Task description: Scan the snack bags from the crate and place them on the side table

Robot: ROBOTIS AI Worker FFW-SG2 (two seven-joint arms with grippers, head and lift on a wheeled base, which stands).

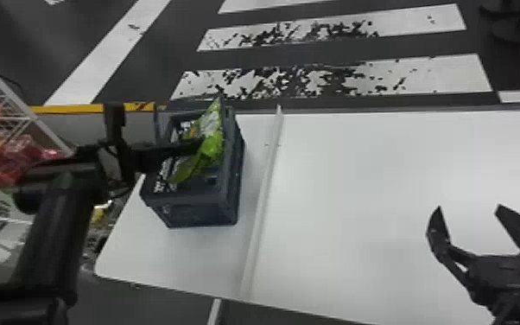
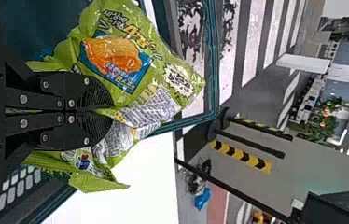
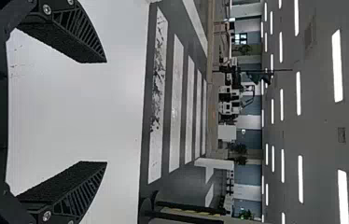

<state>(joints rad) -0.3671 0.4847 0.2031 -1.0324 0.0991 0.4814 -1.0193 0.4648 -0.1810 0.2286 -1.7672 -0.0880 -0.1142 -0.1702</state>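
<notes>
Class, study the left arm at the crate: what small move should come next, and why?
Probably a gentle lowering, to bring the green bag down into the crate: the left pincer is shut on it, and in the head view it already overlaps the crate's opening.

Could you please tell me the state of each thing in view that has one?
Crate: open-topped, upright on the white table.
Left tool: shut on the green snack bag.
Green snack bag: gripped, at the crate's opening.
Right tool: open, empty.
Wire rack: stocked with red bags.
</notes>
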